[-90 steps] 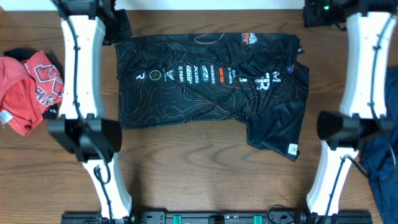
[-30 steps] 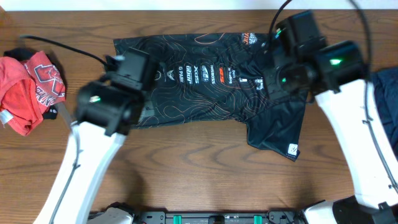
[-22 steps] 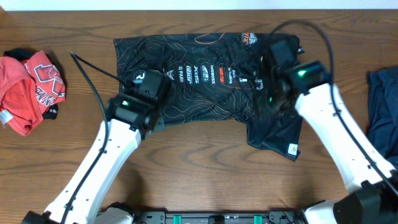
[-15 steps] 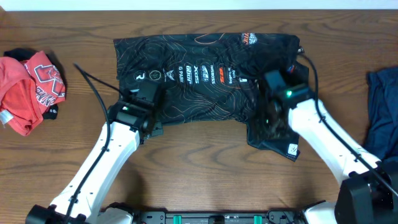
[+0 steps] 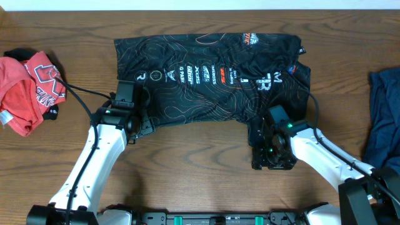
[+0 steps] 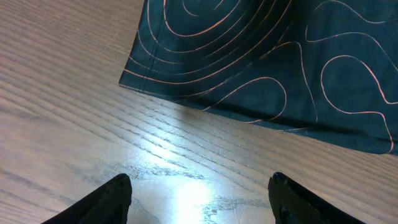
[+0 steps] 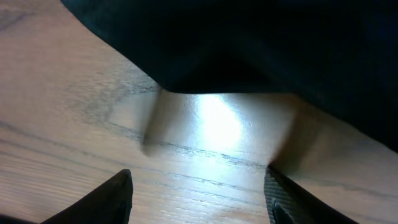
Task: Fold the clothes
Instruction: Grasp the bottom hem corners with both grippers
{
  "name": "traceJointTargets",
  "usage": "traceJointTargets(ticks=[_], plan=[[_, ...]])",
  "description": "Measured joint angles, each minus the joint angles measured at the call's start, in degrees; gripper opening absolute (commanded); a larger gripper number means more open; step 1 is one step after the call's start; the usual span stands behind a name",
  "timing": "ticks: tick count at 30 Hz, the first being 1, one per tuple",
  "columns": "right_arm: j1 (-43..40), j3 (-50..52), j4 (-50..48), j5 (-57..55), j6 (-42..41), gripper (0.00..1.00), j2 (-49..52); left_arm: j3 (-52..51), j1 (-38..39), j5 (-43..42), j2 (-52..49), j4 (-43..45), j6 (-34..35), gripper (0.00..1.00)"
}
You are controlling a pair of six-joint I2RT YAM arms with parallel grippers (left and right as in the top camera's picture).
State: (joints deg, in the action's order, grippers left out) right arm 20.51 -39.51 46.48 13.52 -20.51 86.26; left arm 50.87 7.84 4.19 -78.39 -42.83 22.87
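Both wrist views crop the jersey point(image 6: 280, 56), too dark to read at right.

A brown wooden table point(image 5: 200, 181) — its grain running sideways — shows a bright patch of glare point(image 6: 186, 190).

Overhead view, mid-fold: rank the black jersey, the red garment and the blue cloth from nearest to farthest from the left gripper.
1. Black jersey: its lower-left corner lies right beside the left gripper.
2. Red garment: bunched at the left edge of the view.
3. Blue cloth: at the far right edge, clearly farthest.
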Motion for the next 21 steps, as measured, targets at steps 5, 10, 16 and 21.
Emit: traceJointTargets(ticks=[5,10,16,21], plan=[[-4.57,0.17,-1.81,1.73,-2.54,0.68,-0.31,-0.02,-0.13,-0.87,-1.16,0.98,-0.28,0.73],[-9.75,-1.11,-4.00,1.03,-4.79,0.80,-0.39,-0.02,-0.13,-1.42,-1.99,1.95,-0.39,0.73],[-11.98,-2.05,-10.14,-0.92,-9.46,0.85,-0.42,-0.02,-0.13,-1.92,-1.99,2.03,-0.42,0.74],[-11.98,-2.08,-14.16,-3.21,-13.16,0.80,-0.42,-0.02,-0.13,-2.16,-1.99,2.29,-0.42,0.74]])
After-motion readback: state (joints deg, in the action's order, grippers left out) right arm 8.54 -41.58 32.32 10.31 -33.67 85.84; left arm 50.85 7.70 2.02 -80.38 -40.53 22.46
